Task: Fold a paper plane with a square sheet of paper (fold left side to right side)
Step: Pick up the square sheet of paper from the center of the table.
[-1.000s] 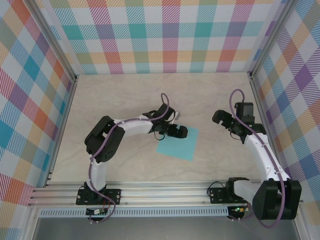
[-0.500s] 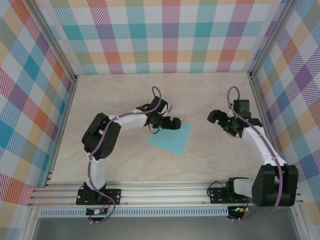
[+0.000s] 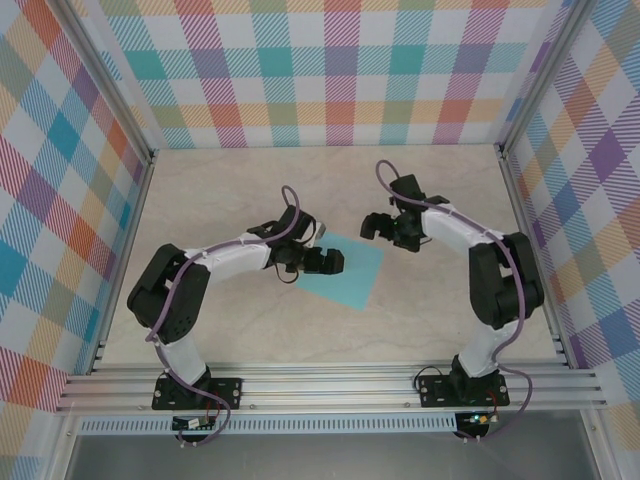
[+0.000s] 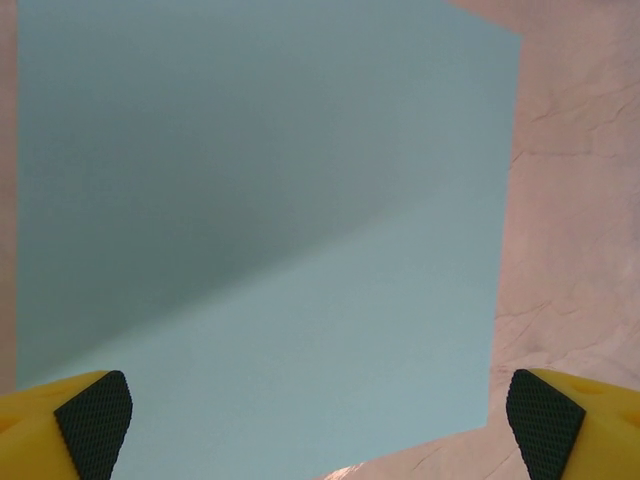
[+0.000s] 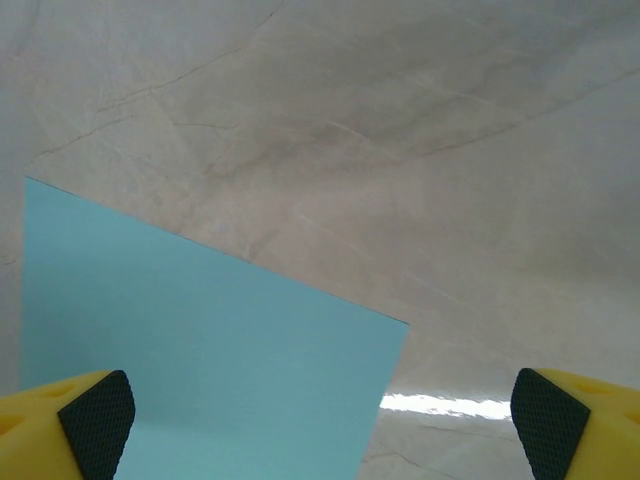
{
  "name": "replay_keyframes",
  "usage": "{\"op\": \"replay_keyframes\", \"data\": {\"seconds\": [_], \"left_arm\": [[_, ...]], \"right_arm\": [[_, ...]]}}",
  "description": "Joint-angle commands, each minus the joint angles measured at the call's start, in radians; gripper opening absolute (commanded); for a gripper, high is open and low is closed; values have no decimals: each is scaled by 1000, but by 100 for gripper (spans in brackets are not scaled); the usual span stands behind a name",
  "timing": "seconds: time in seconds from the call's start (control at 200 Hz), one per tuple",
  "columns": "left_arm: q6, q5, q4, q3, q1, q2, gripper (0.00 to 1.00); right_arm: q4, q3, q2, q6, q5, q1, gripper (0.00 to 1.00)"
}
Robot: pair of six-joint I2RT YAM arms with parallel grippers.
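The square sheet of paper (image 3: 350,282) lies flat and unfolded on the table, light turquoise, turned slightly so one corner points to the far side. My left gripper (image 3: 326,262) hovers over its left part, open; in the left wrist view the sheet (image 4: 260,220) spreads between the wide-apart fingertips (image 4: 95,420), with nothing held by the left gripper (image 4: 320,425). My right gripper (image 3: 374,226) hangs open just beyond the sheet's far right corner; the right wrist view has that corner of the sheet (image 5: 200,350) below the right gripper (image 5: 320,425). No paper plane is formed.
The pale marble-patterned table (image 3: 230,190) is walled by checked panels (image 3: 330,70) at the back and both sides. An aluminium rail (image 3: 330,385) runs along the near edge with both arm bases. Bare tabletop (image 5: 420,150) lies beyond the sheet.
The right arm swung left, bringing its gripper close to the sheet's far right corner. The left gripper drew back leftward, and the sheet shifted slightly left with it.
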Motion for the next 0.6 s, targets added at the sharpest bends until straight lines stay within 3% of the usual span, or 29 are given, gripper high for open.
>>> {"op": "replay_keyframes", "data": {"seconds": [0.0,0.595], "left_arm": [[-40,40,24,-12,3,25,98],[-40,4,17,-30,-6,76,98]], "right_arm": [[-66,58,49,22,45,28,100],[-82,65,164,18,-38,144,100]]}}
